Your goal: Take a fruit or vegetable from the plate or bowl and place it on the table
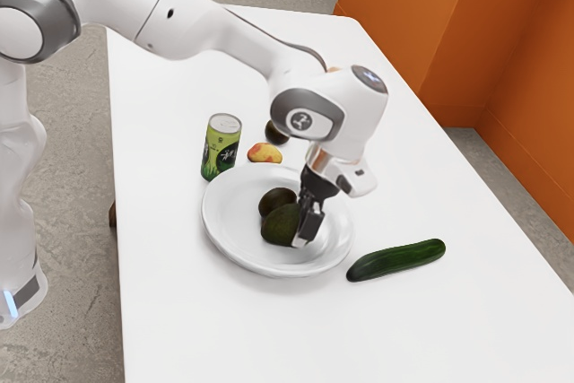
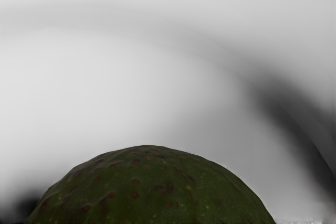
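The black gripper [image 1: 309,214] is low over the white plate [image 1: 218,234], right against the side of a green avocado [image 1: 282,225] that rests in it. From this side I cannot make out whether it is open or shut. A darker avocado [image 1: 276,200] lies in the plate beside the green one, toward the can. In the wrist view the speckled green avocado [image 2: 152,190] rises large from the lower edge, just under the hand, with the pale plate [image 2: 94,82] blurred behind it.
On the table [image 1: 197,320], a cucumber [image 1: 397,259] lies just beyond the plate toward the exterior view's right. A green can [image 1: 221,147], a yellow-red fruit [image 1: 265,152] and a dark round fruit [image 1: 276,134] are behind the plate.
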You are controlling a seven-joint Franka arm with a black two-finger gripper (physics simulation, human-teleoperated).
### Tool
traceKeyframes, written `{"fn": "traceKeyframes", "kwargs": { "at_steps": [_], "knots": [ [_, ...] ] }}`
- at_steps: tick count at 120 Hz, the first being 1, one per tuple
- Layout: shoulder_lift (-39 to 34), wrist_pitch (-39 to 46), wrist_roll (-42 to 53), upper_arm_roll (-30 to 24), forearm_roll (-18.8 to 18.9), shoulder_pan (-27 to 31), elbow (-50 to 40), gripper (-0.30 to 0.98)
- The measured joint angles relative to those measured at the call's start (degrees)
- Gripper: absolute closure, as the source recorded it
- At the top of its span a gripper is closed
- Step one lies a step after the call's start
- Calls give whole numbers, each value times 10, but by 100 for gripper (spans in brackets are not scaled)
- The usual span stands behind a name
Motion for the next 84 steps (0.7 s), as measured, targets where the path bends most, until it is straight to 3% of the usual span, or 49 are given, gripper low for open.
{"fn": "traceKeyframes", "kwargs": {
  "at_steps": [28, 70, 84],
  "knots": [
    [-1, -5, -2, 0, 0, 0, -3, 0],
    [0, -13, -20, -13, 12, 15, 26, 43],
    [0, -20, -26, -32, 30, 24, 69, 45]
  ]
}}
